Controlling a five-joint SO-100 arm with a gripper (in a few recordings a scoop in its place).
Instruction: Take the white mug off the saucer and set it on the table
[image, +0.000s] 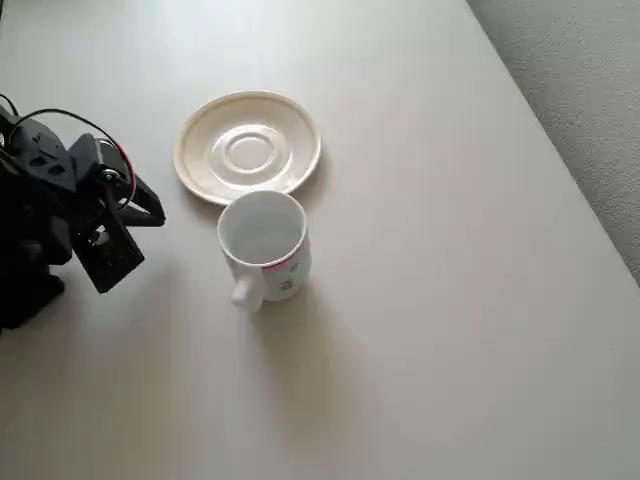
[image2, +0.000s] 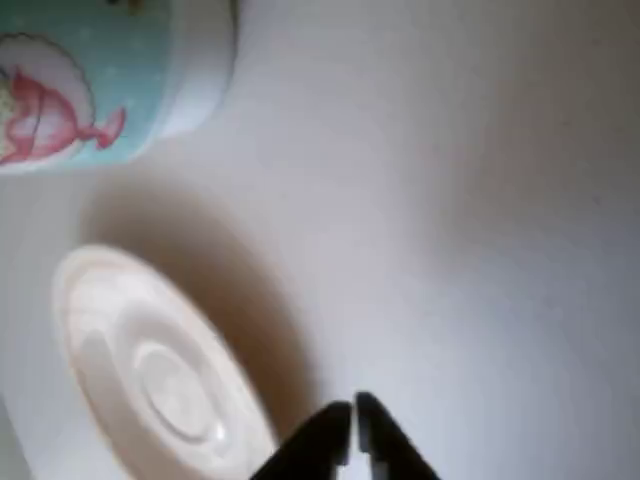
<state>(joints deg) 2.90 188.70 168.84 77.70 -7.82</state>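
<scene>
The hand (image2: 352, 425) holds nothing, its two fingers pressed nearly together, and sits well apart from the crockery at the left of the overhead view, apparently clear of the job. The saucer (image: 248, 147) lies bare. The white mug (image: 264, 245) stands upright on the surface (image: 450, 330) just beside the saucer's rim, so the task looks done.

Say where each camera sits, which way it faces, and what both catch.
Overhead view: fixed above, looking down on the table at a slant; the black arm and claw show at the left edge.
Wrist view: rides on the arm, looking past the closed claw at the tabletop.
Shared: the white mug and the empty saucer.
</scene>
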